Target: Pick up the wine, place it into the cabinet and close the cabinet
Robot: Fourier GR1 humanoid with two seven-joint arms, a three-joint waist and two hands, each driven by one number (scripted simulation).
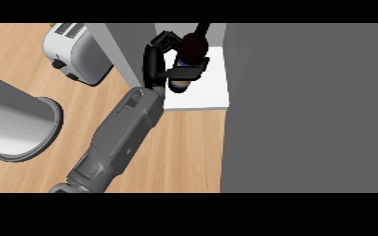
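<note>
The wine bottle is dark, with its neck pointing up the view and its paler base over the cabinet's white shelf. My left hand is shut on it: fingers curl over the bottle from the left and the thumb crosses its lower body. I cannot tell whether the base rests on the shelf. The grey forearm runs in from the lower left. A wide grey cabinet panel fills the right side. My right hand does not show.
A silver toaster stands on the wooden counter at the upper left, beside the cabinet's grey side wall. A large grey round vessel sits at the left edge.
</note>
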